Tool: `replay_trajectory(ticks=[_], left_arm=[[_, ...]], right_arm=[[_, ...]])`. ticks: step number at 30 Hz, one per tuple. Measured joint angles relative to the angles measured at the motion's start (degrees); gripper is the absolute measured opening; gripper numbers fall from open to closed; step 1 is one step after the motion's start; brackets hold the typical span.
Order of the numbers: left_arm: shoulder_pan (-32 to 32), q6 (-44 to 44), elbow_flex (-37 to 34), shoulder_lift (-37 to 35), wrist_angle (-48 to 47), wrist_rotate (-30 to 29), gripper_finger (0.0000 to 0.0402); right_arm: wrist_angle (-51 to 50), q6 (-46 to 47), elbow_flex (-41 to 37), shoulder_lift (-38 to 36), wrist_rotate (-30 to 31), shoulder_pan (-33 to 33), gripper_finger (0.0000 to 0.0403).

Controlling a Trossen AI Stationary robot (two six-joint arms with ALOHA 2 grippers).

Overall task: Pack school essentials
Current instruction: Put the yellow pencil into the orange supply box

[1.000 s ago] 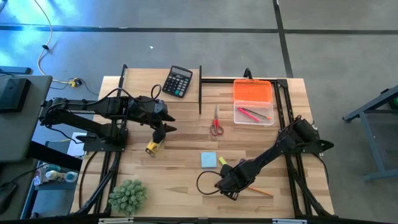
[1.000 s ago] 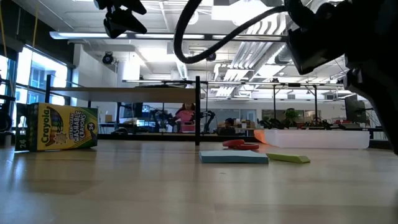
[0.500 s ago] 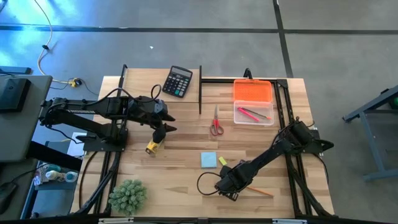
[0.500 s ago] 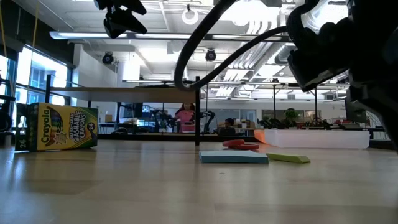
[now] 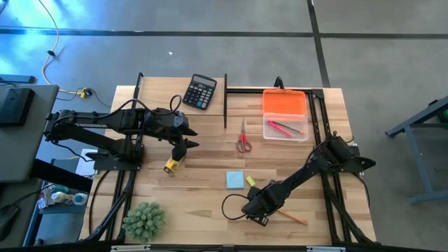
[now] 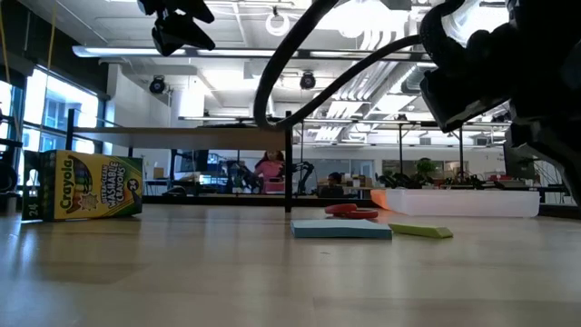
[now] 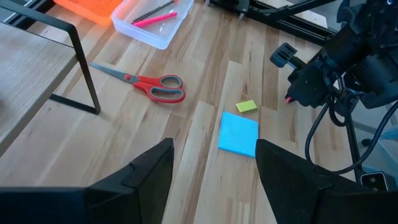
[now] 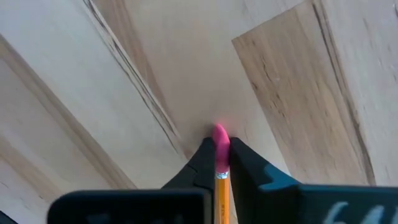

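An orange pencil point(image 5: 290, 215) lies on the table near its front right, and my right gripper point(image 5: 257, 208) is shut on its pink-eraser end. A blue note pad point(image 5: 235, 180) and a small yellow block point(image 5: 250, 181) lie flat just beyond it. Red-handled scissors point(image 5: 243, 137) lie mid-table. A clear box point(image 5: 285, 129) holds a pink pen and a pencil, with its orange lid point(image 5: 284, 101) behind it. My left gripper point(image 7: 214, 180) hangs open with nothing in it above a crayon box point(image 5: 172, 165). My right gripper pinches the pencil by its pink eraser point(image 8: 220, 134) between its two fingertips point(image 8: 205, 163). The fingers come from above, pointing down, one on each side of the eraser. The rest of the pencil point(image 5: 294, 216) lies on the table.
A black calculator point(image 5: 201, 91) sits at the far edge, beside a thin black upright frame point(image 5: 225, 101). A spiky green plant point(image 5: 144, 220) stands at the near left corner. Bare wood lies between the crayon box and the note pad.
In the low view the right arm's cable loop has swung and the arm's dark bulk has shifted slightly. The pencil and the other things lie where they were.
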Motion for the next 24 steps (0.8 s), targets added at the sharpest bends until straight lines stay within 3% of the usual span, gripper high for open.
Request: replay_trajectory(ticks=[10,24], left_arm=[[0.0,0.0,0.0,0.0,0.0,0.0,0.0213],[0.0,0.0,0.0,0.0,-0.3,0.0,0.0213]], right_arm=[[4.2,0.5,-0.2,-6.5,5.0,-1.7,0.0008],[0.7,-7.3,-0.1,-23.5,30.5,-11.0,0.0008]])
